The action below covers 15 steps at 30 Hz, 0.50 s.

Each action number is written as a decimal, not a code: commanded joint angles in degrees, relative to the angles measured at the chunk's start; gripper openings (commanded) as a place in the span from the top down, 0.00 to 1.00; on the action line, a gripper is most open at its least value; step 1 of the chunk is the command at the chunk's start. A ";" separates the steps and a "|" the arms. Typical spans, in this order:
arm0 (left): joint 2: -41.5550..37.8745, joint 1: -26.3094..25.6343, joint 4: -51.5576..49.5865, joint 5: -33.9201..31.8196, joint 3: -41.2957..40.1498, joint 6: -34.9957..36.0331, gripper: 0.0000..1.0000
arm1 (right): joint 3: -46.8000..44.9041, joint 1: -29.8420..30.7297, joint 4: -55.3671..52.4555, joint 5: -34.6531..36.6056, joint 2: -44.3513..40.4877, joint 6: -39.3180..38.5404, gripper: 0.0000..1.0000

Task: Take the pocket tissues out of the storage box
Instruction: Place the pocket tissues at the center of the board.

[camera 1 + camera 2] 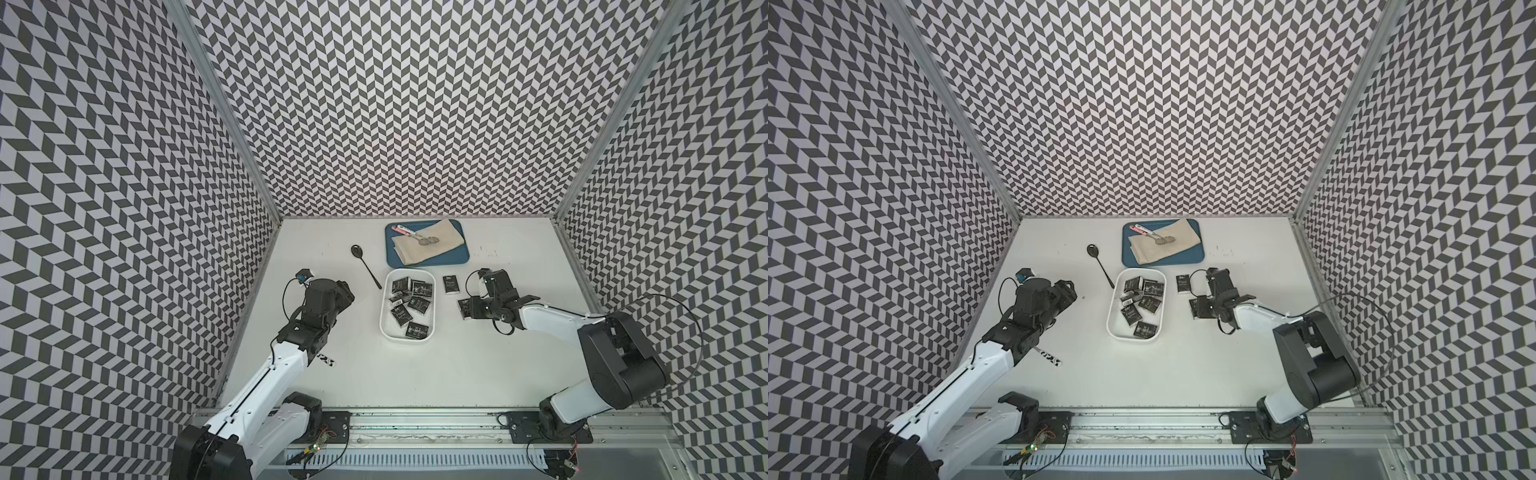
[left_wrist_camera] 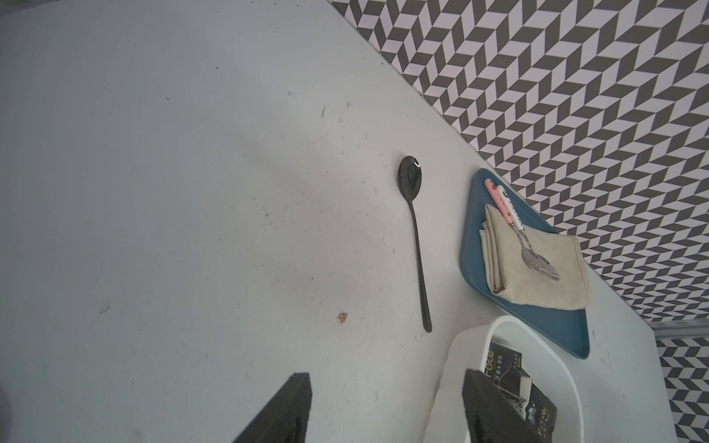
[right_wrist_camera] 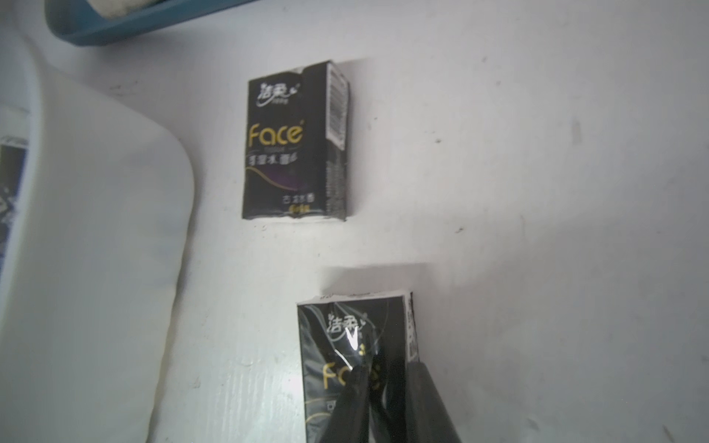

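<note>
Black film packets, white plastic box. Most of the pocket tissues (image 1: 409,303) are seen inside the box (image 1: 390,329), piled loose and overlapping. Two are already out, on the table (image 1: 415,374) at the robot's right of the box. A loose packet (image 3: 295,142) lies flat, and a held packet (image 3: 345,341) is pinched in the right claw (image 3: 387,370), near it and closer to the robot. The jaws are drawn narrow onto a strip by the barcode edge, and the wrapper is creased there. From the offset shadow, the held packet is judged to be off the table. The left claw (image 2: 383,379) is kept apart and empty, over the table at the box's other side.

Step judged: set-down of the held packet.
- It should be lowered until it lies flat, then the jaws opened wide.
- A gap should be kept to the loose packet and to the box wall.
- The claw should be lifted straight up, so the creased film is not dragged along.
- With so thin a pinch, swing or slip is to be expected, so slow motion is advised.

Not resolved:
- The count in the box cannot be fixed, since lower packets are covered by upper ones.
- The held packet's lower half is hidden behind the fingers, so contact with the table is not shown.
- The box is cut off in both wrist views.
- A small black-and-white strip (image 1: 327,360) by the left arm is partly covered and cannot be identified.
- A blue tray (image 1: 428,261) and a black spoon (image 1: 368,270) lie behind the box and are not involved.
</note>
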 commanded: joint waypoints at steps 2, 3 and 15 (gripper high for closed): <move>0.20 0.25 1.31 1.51 1.85 1.01 0.32 | -1.37 -2.76 -1.13 2.88 -1.59 1.69 0.79; 0.19 0.25 1.35 1.76 1.81 1.01 0.32 | -0.89 -3.59 -1.46 3.12 -1.50 1.69 0.79; 1.09 -1.15 1.26 2.32 3.32 3.38 0.32 | 3.90 -7.68 4.74 -1.71 8.94 1.15 0.80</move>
